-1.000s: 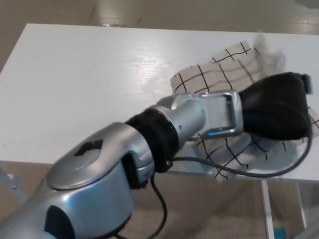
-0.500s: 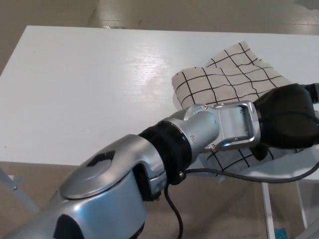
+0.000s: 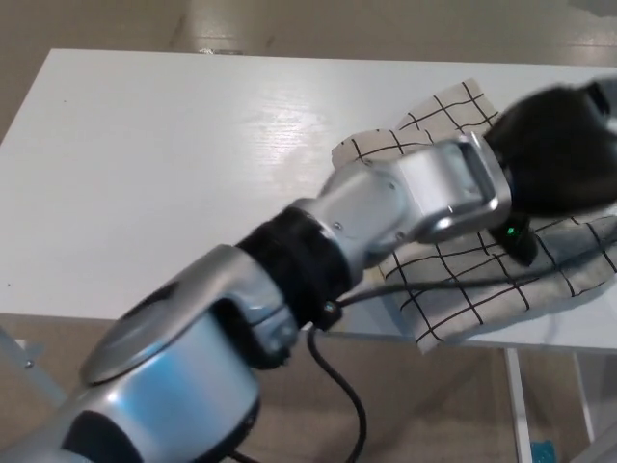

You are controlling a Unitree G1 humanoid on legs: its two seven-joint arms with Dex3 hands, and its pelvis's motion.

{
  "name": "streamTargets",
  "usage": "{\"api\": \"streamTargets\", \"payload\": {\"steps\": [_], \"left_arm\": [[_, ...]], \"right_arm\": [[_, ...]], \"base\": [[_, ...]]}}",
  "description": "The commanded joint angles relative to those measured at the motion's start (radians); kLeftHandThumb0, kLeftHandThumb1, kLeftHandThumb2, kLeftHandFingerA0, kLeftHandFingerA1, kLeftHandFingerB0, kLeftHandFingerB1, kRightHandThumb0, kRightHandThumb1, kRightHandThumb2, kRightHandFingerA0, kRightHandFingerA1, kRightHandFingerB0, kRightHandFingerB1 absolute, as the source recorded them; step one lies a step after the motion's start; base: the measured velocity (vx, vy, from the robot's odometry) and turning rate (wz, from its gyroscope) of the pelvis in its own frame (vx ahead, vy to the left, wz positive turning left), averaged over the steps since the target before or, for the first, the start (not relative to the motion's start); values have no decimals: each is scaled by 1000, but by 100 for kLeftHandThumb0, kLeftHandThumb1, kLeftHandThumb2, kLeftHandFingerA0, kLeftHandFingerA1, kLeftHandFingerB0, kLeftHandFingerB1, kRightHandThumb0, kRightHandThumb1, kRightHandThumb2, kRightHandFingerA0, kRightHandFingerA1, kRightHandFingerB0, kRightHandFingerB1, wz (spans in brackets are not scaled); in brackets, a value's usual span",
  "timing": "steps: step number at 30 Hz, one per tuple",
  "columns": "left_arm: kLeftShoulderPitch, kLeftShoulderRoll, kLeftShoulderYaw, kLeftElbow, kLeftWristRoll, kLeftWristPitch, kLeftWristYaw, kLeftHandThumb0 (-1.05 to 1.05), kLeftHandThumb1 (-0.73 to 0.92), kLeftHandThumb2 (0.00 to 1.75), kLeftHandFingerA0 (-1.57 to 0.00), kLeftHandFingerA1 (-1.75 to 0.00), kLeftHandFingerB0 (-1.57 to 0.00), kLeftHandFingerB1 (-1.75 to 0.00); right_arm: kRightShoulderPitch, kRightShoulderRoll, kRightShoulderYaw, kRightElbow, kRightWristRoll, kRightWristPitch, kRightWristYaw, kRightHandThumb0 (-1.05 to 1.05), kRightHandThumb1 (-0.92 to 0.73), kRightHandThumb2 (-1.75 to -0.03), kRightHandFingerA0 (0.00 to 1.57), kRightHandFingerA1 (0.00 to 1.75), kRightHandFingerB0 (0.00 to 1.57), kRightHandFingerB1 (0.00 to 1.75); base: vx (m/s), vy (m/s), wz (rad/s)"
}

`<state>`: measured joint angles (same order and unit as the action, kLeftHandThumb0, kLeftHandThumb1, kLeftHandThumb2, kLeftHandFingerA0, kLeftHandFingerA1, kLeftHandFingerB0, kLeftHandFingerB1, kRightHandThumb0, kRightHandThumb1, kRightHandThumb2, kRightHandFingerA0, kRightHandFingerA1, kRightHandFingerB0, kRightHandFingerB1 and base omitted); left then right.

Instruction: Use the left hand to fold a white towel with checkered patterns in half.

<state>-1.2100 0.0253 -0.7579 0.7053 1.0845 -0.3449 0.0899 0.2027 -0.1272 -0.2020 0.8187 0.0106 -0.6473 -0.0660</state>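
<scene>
1. Lying at the right end of the white worktop point(image 3: 174, 174), the checkered towel point(image 3: 453, 289) shows rumpled layers, with its near edge reaching the worktop's front edge and a far corner poking up behind our arm.
2. We judge the cloth light, soft and limp: it will sag and crease instead of holding a shape, and it may slide on the smooth worktop.
3. We would take hold at a corner or along a free edge, pinching one layer only, so the rest can drape over.
4. Our left hand point(image 3: 559, 145) sits over the towel's far right part; it is blurred, so we cannot tell how far open it is or whether it holds cloth.
5. Our right hand does not show.
</scene>
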Motion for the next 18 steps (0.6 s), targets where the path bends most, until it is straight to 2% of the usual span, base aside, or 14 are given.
{"api": "streamTargets", "payload": {"steps": [1,2,3,4,5,7,8,11,12,14,17,18], "left_arm": [[316,254,366,-846,-691,103,-466,-84,57,58,-22,-28,-24,-32],[378,293,386,-958,-742,113,-476,-76,55,58,-32,-32,-34,-33],[435,336,400,-1027,-786,95,-468,-65,43,82,-36,-47,-39,-46],[464,359,408,-1057,-810,84,-464,-65,43,82,-36,-47,-39,-46],[511,394,421,-1095,-840,63,-453,-58,51,57,-49,-37,-51,-36],[627,462,461,-1180,-906,42,-438,-55,49,56,-52,-38,-53,-36],[675,484,479,-1201,-943,36,-432,-61,48,55,-57,-44,-59,-38],[883,538,555,-1301,-1113,76,-433,-50,48,55,-54,-40,-56,-37],[1066,570,627,-1380,-1248,118,-440,-49,47,55,-54,-40,-57,-37],[1193,601,664,-1413,-1319,100,-431,-49,46,55,-53,-40,-54,-37],[1421,670,709,-1409,-1415,-3,-434,-51,47,55,-49,-40,-51,-36],[1519,701,715,-1379,-1441,-67,-445,-70,46,77,-38,-45,-46,-45]], "right_arm": [[23,-11,-23,32,42,14,42,-50,-71,-61,55,75,58,61],[24,-15,-20,36,36,16,43,-50,-70,-61,54,75,57,60],[26,-18,-18,36,30,20,41,-50,-71,-61,53,75,56,60],[26,-20,-16,35,27,23,40,-50,-71,-61,53,75,56,60],[26,-21,-16,37,24,25,37,-50,-71,-61,53,73,56,59],[26,-18,-18,51,24,23,32,-50,-71,-61,53,72,56,59],[25,-16,-19,58,24,21,29,-49,-71,-61,52,70,55,58],[22,-18,-21,75,20,14,21,-51,-71,-61,54,69,56,59],[24,-22,-20,88,13,6,15,-50,-71,-61,54,69,56,59],[31,-23,-20,99,10,-4,14,-50,-72,-61,54,69,56,59],[34,-17,-18,92,14,5,19,-50,-71,-61,54,68,58,60],[37,-14,-16,87,16,9,23,-50,-71,-61,54,68,58,60]], "base": [[0,0,0],[0,0,0],[0,0,0],[0,0,0],[0,0,0],[0,0,0],[0,0,0],[0,0,0],[0,0,0],[0,0,0],[0,0,0],[0,0,0]]}}
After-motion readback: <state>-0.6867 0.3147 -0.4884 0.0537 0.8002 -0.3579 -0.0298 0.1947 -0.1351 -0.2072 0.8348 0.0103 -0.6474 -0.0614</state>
